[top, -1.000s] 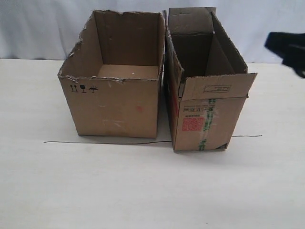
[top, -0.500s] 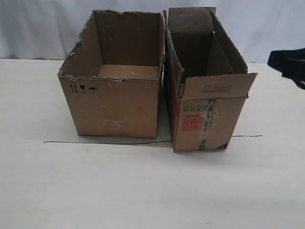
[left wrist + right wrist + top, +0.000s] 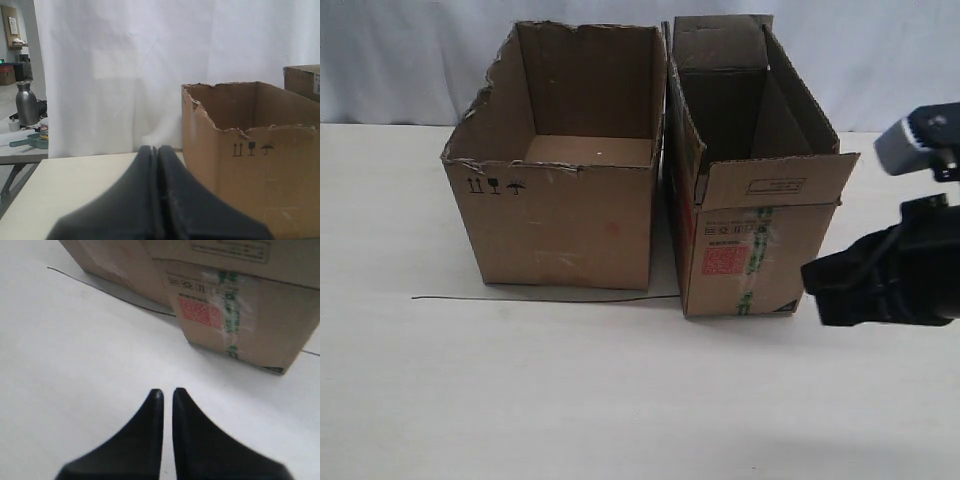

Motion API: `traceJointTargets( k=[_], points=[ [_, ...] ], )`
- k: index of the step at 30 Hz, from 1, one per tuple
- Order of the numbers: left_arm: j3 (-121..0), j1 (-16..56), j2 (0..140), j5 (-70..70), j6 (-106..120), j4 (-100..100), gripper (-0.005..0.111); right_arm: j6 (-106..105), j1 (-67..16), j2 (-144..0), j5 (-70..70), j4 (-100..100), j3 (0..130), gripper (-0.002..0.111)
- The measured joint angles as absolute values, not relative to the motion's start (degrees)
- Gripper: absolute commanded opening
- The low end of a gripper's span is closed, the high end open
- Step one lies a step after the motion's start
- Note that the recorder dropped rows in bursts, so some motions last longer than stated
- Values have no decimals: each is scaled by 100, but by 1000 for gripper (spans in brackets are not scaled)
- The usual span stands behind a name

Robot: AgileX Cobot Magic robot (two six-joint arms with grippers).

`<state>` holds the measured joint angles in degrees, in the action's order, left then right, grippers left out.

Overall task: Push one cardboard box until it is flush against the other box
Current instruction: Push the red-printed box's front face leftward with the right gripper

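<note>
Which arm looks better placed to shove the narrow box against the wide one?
Right, probably. The right fingers hang low by the cardboard box's outer front corner; the gap to the other box shows at that front end. The left fingers, shut, face the other box instead.

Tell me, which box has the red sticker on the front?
The narrower cardboard box, with flaps and green tape. The wider other box has a torn rim and small black symbols instead.
</note>
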<state>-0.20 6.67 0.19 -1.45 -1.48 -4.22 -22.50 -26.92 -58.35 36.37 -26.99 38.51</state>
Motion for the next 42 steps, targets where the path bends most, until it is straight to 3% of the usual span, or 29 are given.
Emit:
traceJointTargets(
  k=[5, 17, 23, 35, 42],
  points=[
    [-20, 667, 19, -145, -148, -422, 0, -1841, -3239, -6653, 2880, -2447, 3824, 5],
    [-20, 667, 19, -145, -148, -422, 0, -1675, -3274, -8301, 645, -2522, 3824, 5],
    [-20, 667, 19, -145, -148, -422, 0, -1663, -3274, -8574, 181, -2610, 3939, 5],
    [-20, 667, 19, -145, -148, -422, 0, -1635, -3274, -8523, 543, -2660, 4325, 5],
    [-20, 667, 19, -145, -148, -422, 0, -1899, -3274, -6591, 1966, -2660, 4430, 5]
  ],
)
